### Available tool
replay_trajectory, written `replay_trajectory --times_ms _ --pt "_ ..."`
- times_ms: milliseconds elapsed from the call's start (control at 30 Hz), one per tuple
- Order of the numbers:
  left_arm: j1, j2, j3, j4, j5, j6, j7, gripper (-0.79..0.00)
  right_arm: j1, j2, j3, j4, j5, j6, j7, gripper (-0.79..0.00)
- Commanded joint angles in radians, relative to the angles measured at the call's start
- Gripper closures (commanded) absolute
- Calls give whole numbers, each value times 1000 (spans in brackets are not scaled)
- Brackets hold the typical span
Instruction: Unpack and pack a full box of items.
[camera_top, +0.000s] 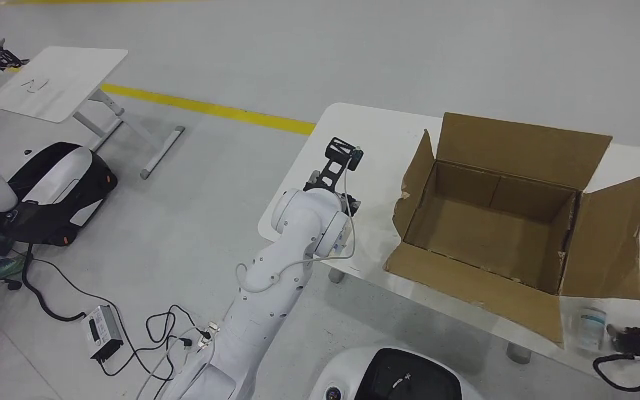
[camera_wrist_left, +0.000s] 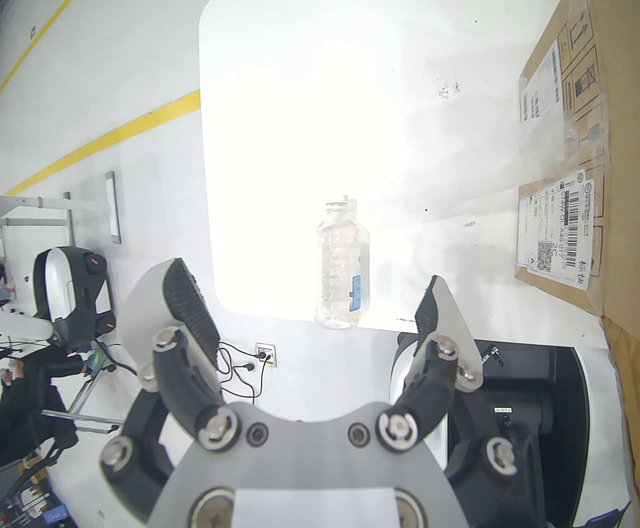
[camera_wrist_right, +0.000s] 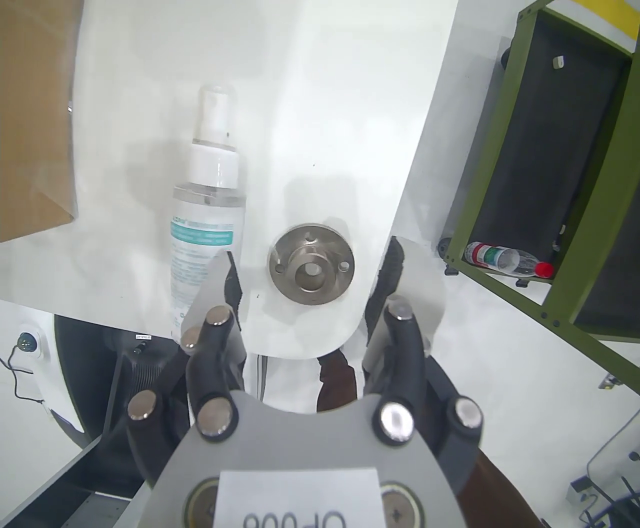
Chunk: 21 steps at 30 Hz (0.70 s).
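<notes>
Box (camera_top: 495, 225) open on the table (camera_top: 370, 130), apparently empty; clear bottle (camera_wrist_left: 340, 267), spray bottle (camera_wrist_right: 207, 210) and metal flange (camera_wrist_right: 311, 262) sit outside it, so unpacking looks done, repacking not started; left gripper (camera_wrist_left: 305, 285) and right gripper (camera_wrist_right: 312, 260) both spread wide, holding nothing.

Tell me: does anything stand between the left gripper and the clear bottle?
Nothing visible does. The left gripper faces the bottle with open jaws; the bottle is alone near the table edge, and the box is off to one side.
</notes>
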Motion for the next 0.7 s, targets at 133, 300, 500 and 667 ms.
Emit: replay_trajectory --times_ms 133,300,500,667 --pt "0 0 0 0 0 0 0 -785 -26 0 148 -187 230 39 -142 0" --pt "0 0 0 0 0 0 0 -785 -53 0 224 -290 321 1 -353 0" --pt "0 0 0 0 0 0 0 -785 -73 0 226 -305 296 13 -429 0" --pt "0 0 0 0 0 0 0 -785 -73 0 226 -305 296 13 -429 0"
